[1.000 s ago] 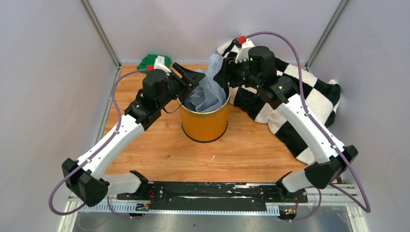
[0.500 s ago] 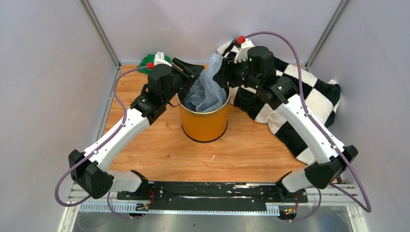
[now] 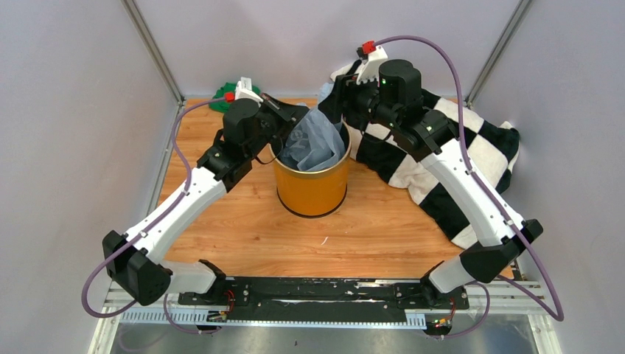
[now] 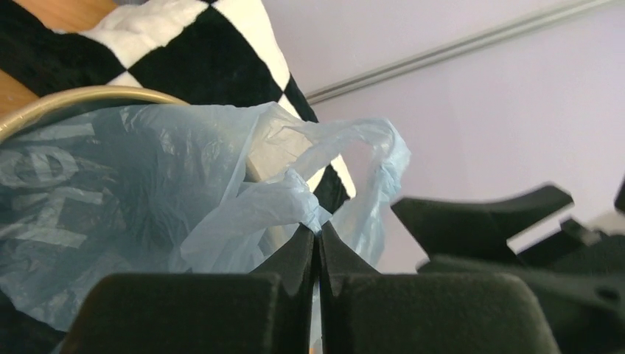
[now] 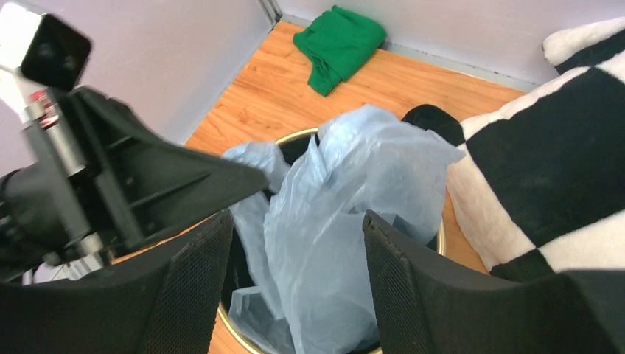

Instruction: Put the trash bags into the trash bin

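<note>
The orange-yellow trash bin (image 3: 311,184) stands mid-table with the pale blue trash bag (image 3: 313,144) bunched in its mouth and rising above the gold rim (image 4: 88,96). My left gripper (image 3: 298,114) sits at the bin's back left rim. In the left wrist view it (image 4: 318,234) is shut, pinching a fold of the bag (image 4: 243,210) at its tips. My right gripper (image 3: 335,109) hovers over the back right rim. In the right wrist view it (image 5: 298,221) is open, and the bag (image 5: 354,192) stands between its fingers without being squeezed.
A black-and-white checkered blanket (image 3: 457,147) lies heaped right of the bin, touching its rim side (image 5: 545,162). A green cloth (image 3: 225,92) lies in the back left corner (image 5: 339,40). Grey walls enclose the wooden table (image 3: 243,228).
My left gripper closed on a fold of the bag at the bin's rim. My right gripper opened wider and rose slightly; the bag's top now stands free between its fingers.
</note>
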`<state>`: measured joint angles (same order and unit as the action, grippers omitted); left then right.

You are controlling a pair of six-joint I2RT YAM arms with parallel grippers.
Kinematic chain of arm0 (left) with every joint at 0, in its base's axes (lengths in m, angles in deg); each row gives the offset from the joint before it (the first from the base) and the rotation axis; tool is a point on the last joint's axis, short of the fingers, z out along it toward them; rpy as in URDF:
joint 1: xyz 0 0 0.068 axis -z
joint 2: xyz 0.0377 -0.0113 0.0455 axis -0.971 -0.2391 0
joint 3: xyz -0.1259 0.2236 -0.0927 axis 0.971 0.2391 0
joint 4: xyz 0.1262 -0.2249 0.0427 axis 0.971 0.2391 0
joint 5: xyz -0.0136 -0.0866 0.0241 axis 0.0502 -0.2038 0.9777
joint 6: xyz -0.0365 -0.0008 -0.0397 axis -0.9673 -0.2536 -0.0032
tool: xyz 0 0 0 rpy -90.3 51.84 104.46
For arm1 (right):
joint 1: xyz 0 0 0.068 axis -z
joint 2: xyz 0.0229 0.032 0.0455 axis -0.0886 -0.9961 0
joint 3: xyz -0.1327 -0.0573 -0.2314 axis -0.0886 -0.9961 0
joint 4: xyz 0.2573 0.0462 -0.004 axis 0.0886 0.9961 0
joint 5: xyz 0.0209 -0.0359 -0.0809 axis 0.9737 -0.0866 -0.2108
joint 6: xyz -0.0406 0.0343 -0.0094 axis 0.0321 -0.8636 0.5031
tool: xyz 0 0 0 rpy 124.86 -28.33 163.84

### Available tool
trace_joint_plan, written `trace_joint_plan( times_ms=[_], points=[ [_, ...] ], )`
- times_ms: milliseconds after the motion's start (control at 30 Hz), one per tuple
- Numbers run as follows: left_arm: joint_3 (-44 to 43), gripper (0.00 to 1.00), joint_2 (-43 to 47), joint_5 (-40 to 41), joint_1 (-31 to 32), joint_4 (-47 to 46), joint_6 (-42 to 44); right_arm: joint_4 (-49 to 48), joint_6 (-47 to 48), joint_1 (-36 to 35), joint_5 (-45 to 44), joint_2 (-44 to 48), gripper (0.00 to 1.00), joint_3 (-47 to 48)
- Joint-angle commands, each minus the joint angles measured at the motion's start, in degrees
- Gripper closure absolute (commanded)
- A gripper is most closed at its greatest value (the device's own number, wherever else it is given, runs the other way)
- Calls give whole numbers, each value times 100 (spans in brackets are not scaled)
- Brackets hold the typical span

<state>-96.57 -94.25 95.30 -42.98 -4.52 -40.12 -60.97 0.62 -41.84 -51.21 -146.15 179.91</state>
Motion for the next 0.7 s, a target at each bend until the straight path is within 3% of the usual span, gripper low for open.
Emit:
trace_joint_plan(
  times_ms=[0,267,300,400,467,533,667],
  points=[
    [-42,100,393,-322,-54,244,937,180,-144,-86,-219,-390,33,431],
    [160,100,798,-925,-293,655,1719,351,-292,-76,-150,-735,37,665],
    [210,100,875,-947,-366,715,1827,389,-276,-81,-160,-759,43,685],
    [360,100,1134,-1143,-734,876,1993,562,-187,-73,-308,-678,76,656],
    [477,100,1284,-1511,-1144,920,2049,687,-86,-77,-448,-510,92,546],
    [545,100,1348,-1881,-1449,1010,2104,849,41,-76,-610,-302,100,409],
    [525,100,1422,-2194,-1901,1421,2416,1282,328,-18,-1246,104,100,137]
  ],
)
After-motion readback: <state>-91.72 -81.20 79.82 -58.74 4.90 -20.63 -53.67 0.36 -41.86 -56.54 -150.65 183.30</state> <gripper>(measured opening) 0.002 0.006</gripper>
